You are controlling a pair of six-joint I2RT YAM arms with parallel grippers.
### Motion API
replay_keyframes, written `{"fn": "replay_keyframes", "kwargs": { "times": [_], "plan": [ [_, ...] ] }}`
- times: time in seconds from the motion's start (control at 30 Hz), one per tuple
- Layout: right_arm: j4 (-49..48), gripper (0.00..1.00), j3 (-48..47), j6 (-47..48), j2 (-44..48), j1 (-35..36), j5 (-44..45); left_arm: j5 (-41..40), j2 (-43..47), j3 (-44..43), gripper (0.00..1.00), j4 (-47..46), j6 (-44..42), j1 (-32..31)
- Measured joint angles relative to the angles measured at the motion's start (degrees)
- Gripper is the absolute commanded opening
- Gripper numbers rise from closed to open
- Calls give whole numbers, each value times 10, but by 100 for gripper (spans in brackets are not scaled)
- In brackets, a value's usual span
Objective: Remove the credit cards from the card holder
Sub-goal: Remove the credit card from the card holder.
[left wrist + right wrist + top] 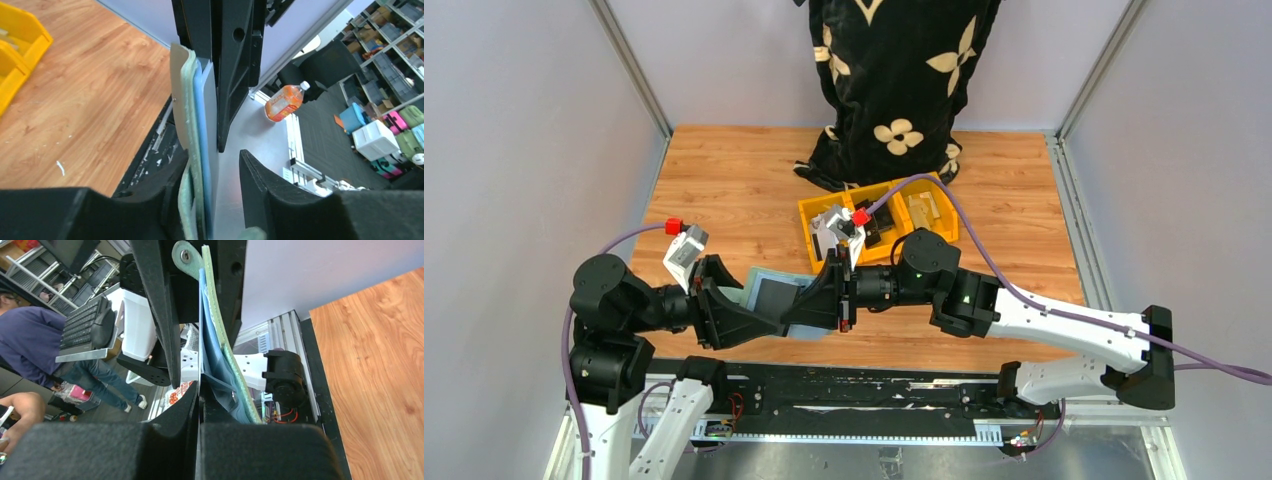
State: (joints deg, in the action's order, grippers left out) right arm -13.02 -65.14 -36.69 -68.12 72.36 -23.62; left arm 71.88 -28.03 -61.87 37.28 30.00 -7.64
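Observation:
The teal card holder hangs above the table's near edge, between my two grippers. The left wrist view shows it edge-on, green and blue layers leaning on my left gripper's left finger, with a clear gap to the other finger. A thin dark grey credit card sticks out of it toward my right gripper. The right wrist view shows that gripper shut on the card's edge, with the holder beside its right finger. My left gripper stands open around the holder.
Yellow bins holding small items sit just behind the right gripper. A black floral cloth hangs at the back of the wooden table. The black rail runs below the grippers.

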Motion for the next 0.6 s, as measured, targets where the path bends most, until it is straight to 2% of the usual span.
{"fn": "replay_keyframes", "kwargs": {
  "times": [0.07, 0.17, 0.37, 0.5, 0.6],
  "plan": [
    [-15, 0, 1, -2, 0, 0, -15, 9, 1, 0, 44, 0, 4, 0],
    [-32, 0, 1, -4, -2, -1, -38, 24, 1, 0, 38, 0, 7, 0],
    [-33, 1, 1, -4, -9, -1, -64, 59, -8, -4, 21, 1, 17, 0],
    [-36, 14, 1, -5, -8, -1, -67, 68, -19, -11, 10, 1, 17, 0],
    [-44, 17, 9, -9, -3, -1, -68, 68, -20, -12, 7, 1, 16, 0]
  ]
}}
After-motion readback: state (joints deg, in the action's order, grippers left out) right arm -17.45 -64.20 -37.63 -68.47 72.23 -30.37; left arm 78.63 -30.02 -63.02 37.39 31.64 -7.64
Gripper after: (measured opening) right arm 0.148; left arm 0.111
